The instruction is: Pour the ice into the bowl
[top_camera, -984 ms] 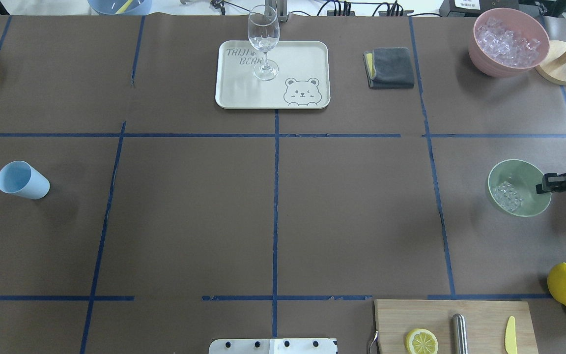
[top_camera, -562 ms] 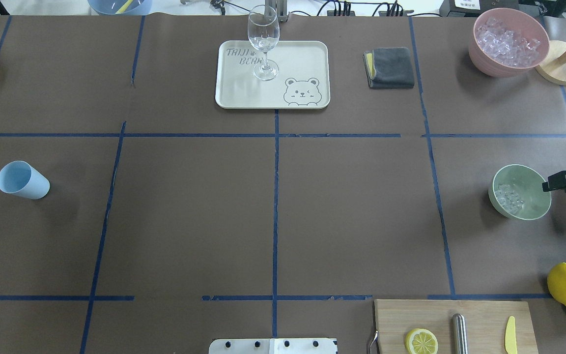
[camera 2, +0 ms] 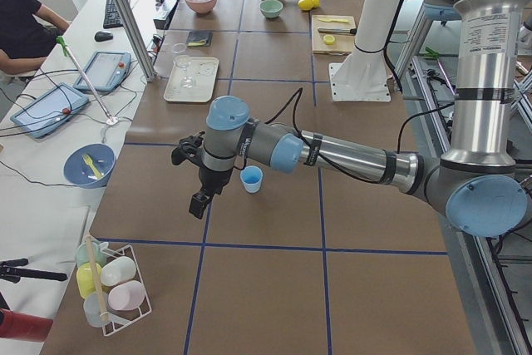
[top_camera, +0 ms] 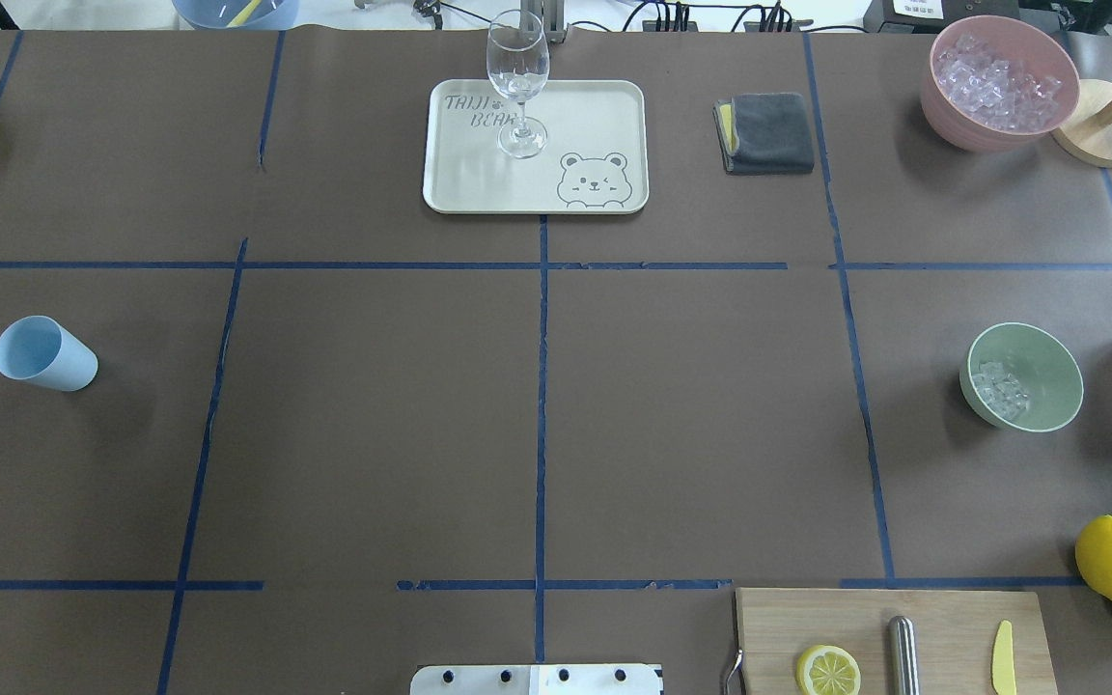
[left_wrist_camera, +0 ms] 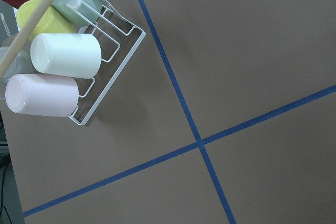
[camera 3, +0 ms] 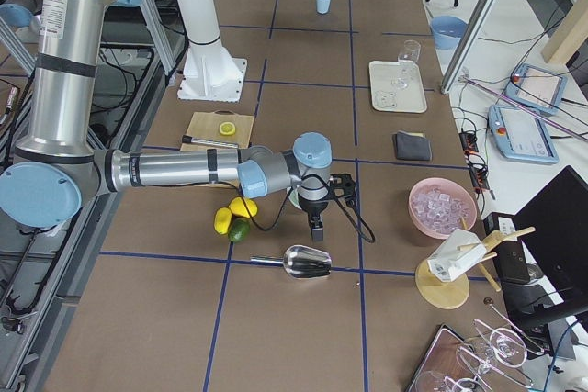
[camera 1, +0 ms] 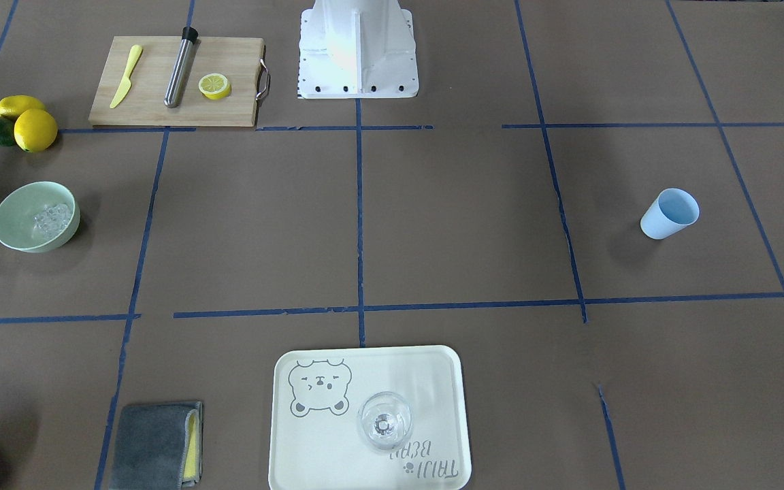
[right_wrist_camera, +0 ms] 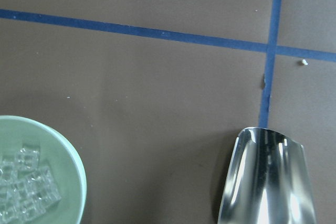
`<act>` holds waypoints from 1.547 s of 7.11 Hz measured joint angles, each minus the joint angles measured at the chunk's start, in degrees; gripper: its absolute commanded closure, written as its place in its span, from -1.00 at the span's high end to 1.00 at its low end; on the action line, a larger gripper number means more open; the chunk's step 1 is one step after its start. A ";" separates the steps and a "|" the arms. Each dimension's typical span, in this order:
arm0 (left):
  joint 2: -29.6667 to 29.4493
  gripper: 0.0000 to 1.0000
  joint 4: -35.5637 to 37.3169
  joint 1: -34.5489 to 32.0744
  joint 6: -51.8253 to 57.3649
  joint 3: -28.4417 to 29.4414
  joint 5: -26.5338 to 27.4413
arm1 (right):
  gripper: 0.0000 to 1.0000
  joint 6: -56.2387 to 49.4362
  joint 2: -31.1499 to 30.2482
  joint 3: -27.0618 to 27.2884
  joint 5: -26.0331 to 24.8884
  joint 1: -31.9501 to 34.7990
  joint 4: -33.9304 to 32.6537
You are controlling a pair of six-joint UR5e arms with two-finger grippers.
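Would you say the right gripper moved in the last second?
Yes: the right gripper drew rightward, farther from the blue tape line beside the mint-green bowl, leaving overhead view.

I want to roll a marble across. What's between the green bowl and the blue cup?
Nothing stands there. In the overhead view, only brown table crossed by blue tape lines runs between the bowl and the blue cup.

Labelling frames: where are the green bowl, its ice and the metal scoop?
bowl (top_camera: pixel 1048 378), overhead view, bare inner wall.
ice (top_camera: pixel 1000 388), overhead view, heap's middle.
metal scoop (right_wrist_camera: pixel 268 182), right wrist view, shiny pan.
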 measured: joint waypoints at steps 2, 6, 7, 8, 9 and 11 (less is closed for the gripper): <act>0.16 1.00 0.29 0.03 -0.09 0.54 -0.46 | 1.00 -12.94 1.96 0.75 4.26 8.23 -11.35; 0.87 1.00 0.54 -0.75 -1.01 5.78 -6.41 | 1.00 -15.57 0.52 0.49 8.86 13.54 -14.40; 1.39 1.00 1.03 -1.22 -3.46 6.49 -9.35 | 1.00 -15.45 0.46 0.15 8.88 13.62 -14.36; 2.08 1.00 1.06 -1.38 -7.40 6.77 -11.58 | 1.00 -15.33 0.57 -0.52 8.99 13.96 -14.37; 2.34 1.00 0.75 -1.40 -10.63 6.84 -12.45 | 1.00 -15.25 0.69 -1.03 9.11 14.55 -14.40; 2.43 1.00 0.52 -1.38 -12.89 6.52 -12.44 | 1.00 -14.76 0.70 -1.49 10.00 15.12 -14.46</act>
